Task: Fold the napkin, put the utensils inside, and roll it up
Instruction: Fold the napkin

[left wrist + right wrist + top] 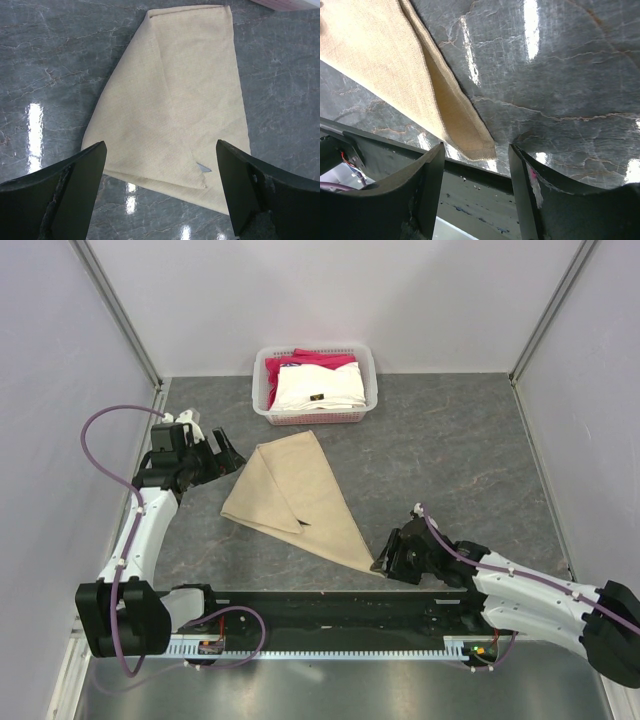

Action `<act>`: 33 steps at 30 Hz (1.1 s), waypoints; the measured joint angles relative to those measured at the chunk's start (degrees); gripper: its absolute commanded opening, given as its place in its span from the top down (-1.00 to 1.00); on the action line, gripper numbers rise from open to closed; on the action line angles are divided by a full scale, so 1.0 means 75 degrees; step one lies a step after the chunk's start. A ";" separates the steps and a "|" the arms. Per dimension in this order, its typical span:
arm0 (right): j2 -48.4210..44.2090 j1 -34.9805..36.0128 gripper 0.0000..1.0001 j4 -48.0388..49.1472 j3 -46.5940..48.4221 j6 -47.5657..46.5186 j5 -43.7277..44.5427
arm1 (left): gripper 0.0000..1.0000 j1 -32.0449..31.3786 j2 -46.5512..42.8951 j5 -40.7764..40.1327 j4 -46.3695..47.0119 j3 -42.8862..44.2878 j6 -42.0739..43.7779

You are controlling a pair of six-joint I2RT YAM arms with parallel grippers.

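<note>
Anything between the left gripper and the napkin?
Nothing. Only bare table separates the left gripper from the napkin, as seen in the top external view.

Overhead camera is looking down on the napkin (pixel 295 495) from afar; both wrist cameras are viewing its opposite ends closely.

The tan-beige napkin (pixel 297 498) lies flat on the table (pixel 450 450), folded into a rough triangle with its long point toward the near edge. A bluish speck, perhaps a tag, shows by the flap's corner.
</note>
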 measured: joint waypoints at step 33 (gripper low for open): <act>0.1638 0.0000 0.48 -0.0154 0.0863 -0.1265 0.0058 | -0.95 0.0000 -0.0082 0.0233 0.0055 -0.0047 0.0000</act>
